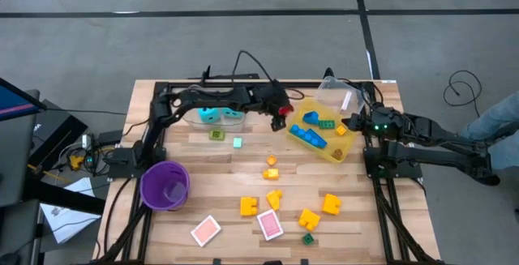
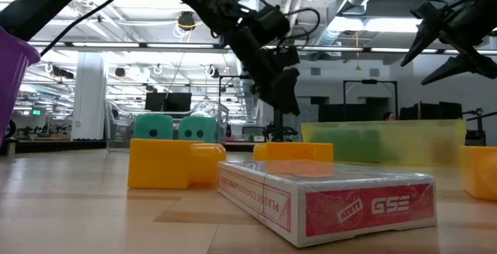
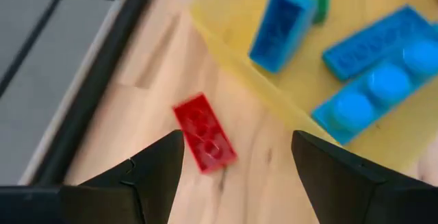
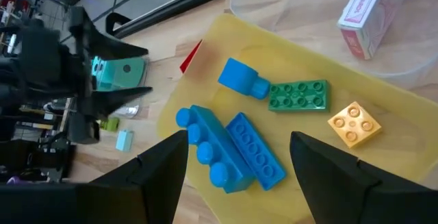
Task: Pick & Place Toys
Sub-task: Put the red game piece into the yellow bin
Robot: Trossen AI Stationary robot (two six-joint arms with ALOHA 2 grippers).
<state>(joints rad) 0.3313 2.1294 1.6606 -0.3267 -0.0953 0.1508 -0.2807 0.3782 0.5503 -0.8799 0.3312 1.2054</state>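
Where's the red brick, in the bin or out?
Out. The red brick lies on the table beside the bin, under the open left gripper.

The red brick [image 3: 204,133] lies on bare counter [image 1: 243,164], hemmed by the yellow bin [image 3: 226,59] wall on one side. Room is left on its other side, toward the black frame rail [image 3: 89,94].

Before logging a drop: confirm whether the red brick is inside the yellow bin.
No, the red brick lies on the wooden table just outside the yellow bin.
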